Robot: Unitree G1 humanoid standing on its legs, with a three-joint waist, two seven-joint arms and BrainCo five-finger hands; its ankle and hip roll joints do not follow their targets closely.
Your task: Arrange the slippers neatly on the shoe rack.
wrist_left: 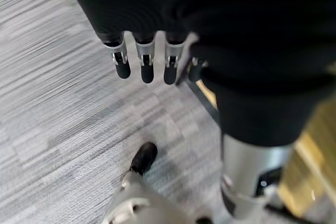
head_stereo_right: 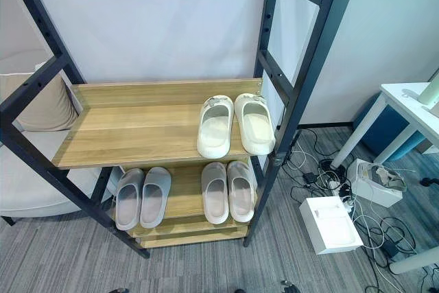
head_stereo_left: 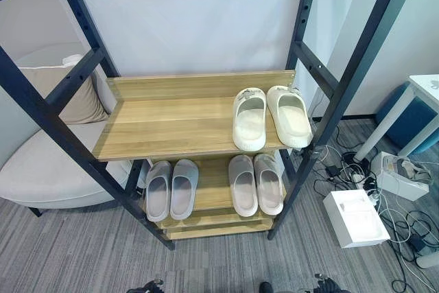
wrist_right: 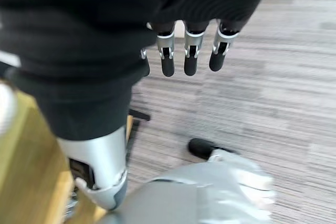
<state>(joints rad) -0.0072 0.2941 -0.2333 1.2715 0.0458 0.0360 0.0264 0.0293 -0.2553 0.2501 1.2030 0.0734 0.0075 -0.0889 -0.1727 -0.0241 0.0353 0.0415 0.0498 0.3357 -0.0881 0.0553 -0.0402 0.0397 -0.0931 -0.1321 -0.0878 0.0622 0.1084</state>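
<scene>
Tall black metal-framed shoe rack [head_stereo_left: 310, 66] with light wooden shelves is the landmark. On its upper wooden shelf [head_stereo_left: 171, 125], at the right end, sits a pair of cream foam slippers [head_stereo_left: 269, 116], toes toward the wall, side by side but slightly splayed, the right one close against the rack's right upright. On the lower wooden shelf [head_stereo_left: 209, 186] sit two pairs of pale grey slippers: one pair [head_stereo_left: 171, 188] at the left end, one pair [head_stereo_left: 255, 183] at the right end, directly under the cream pair. All six are on the rack.

Left hand [wrist_left: 144, 59] hangs low in front of the rack over the grey striped carpet [wrist_left: 63, 93], fingers straight and apart, holding nothing. Right hand [wrist_right: 191, 51] hangs the same way over the carpet, fingers straight, empty.

Judgement: task looks close to done or done; only the cream pair's splay might want a nudge.

Risks if a hand goes in:
- the cream pair's heels sit near the front edge of the upper shelf; a push from the wrong side could tip one off onto the lower shelf or carpet.
- an arm could clip the rack's slanted side bars [head_stereo_left: 62, 84].
- white box [head_stereo_left: 357, 217] and tangled cables [head_stereo_left: 394, 217] on the floor right of the rack are a snag hazard for a sidestep.
</scene>
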